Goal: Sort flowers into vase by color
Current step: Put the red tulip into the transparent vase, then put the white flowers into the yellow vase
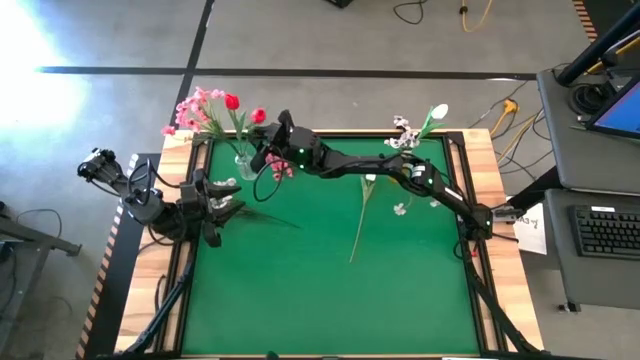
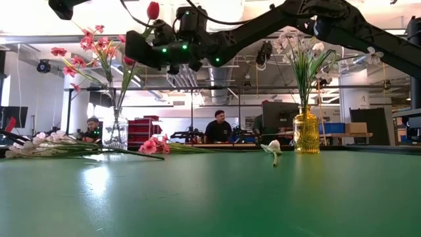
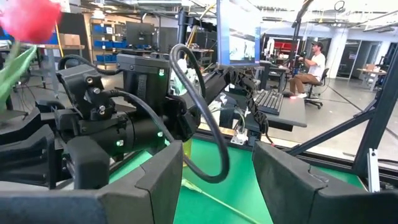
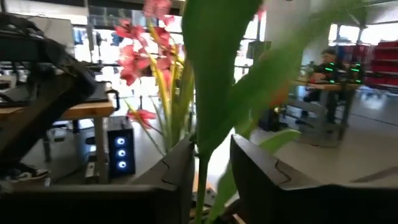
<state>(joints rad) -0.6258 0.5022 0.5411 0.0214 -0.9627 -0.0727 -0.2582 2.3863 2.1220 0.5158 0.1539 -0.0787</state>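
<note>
My right gripper [image 1: 266,150] [image 4: 211,180] reaches across the table to the clear vase [image 1: 245,160] [image 2: 117,131] at the far left and is shut on a red flower. Its bud [image 2: 152,10] stands above the fingers. The vase holds pink sprays [image 1: 195,105] and another red bud [image 1: 232,101]. A yellow vase [image 2: 306,131] at the far right holds white flowers [image 1: 405,130]. A white tulip [image 1: 365,215] [image 2: 273,148], a pink spray [image 1: 280,168] and a white spray [image 2: 39,141] lie flat on the mat. My left gripper [image 1: 228,203] [image 3: 217,180] waits open at the left edge, beside the white spray. My right gripper pinches the red flower's green stem [image 4: 201,168], with a leaf [image 4: 224,174] alongside it, between its two fingers. The stem runs upright through the hold and the fingers lie across it, coming from the table's right. The stem's lower end is hidden by the gripper.
The green mat [image 1: 330,290] has free room in its near half. Wooden rails [image 1: 480,150] edge the table. A desk with a keyboard [image 1: 608,230] stands to the right. People sit in the room behind [image 2: 217,128].
</note>
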